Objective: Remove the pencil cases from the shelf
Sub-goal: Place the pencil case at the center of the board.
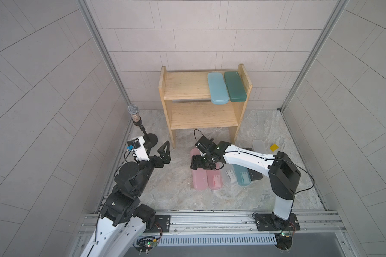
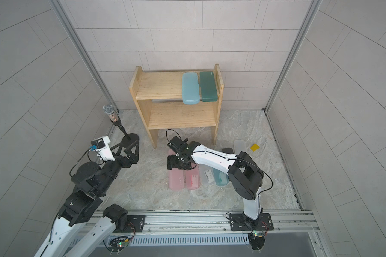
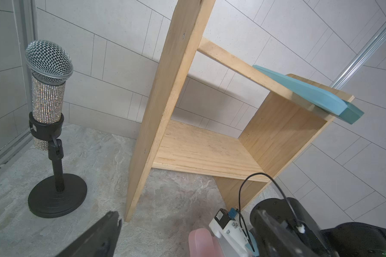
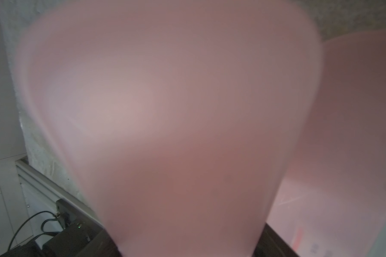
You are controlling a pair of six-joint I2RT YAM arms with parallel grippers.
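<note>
Two black jaws of the right gripper (image 1: 202, 164) point down at the table (image 1: 176, 193) and pinch the left pink case (image 1: 198, 181) across its width, near its far end. The right wrist view is filled by that case, blurred, with a dark jaw hard against each long edge. Whether the case rests on the table or hangs just off it I cannot tell.

It lies lengthwise just beside the second pink case (image 1: 214, 182). The row runs on rightward with a frosted clear case (image 1: 228, 179), a light blue case (image 1: 243, 178) and a black case (image 1: 256, 175), these three partly under the arm.

Behind the gripper the wrist bends sharply down from a white forearm that reaches in low from the right. The black elbow stands high over the table's right side, and the upper link drops to its base on the front rail (image 1: 210, 219).

The left gripper (image 2: 129, 146) hovers level, jaws spread wide and empty, close to the round base of the microphone (image 1: 133, 111). Its arm is folded, elbow raised, over the front left corner.

A lone frosted clear case (image 1: 259, 145) lies apart on the table near a small yellow square (image 1: 274, 147). On the shelf (image 1: 187, 88) the top tier holds a pale blue case (image 1: 217, 89) and a dark green case (image 1: 234, 85) side by side at its right end, the blue one overhanging the front edge.
</note>
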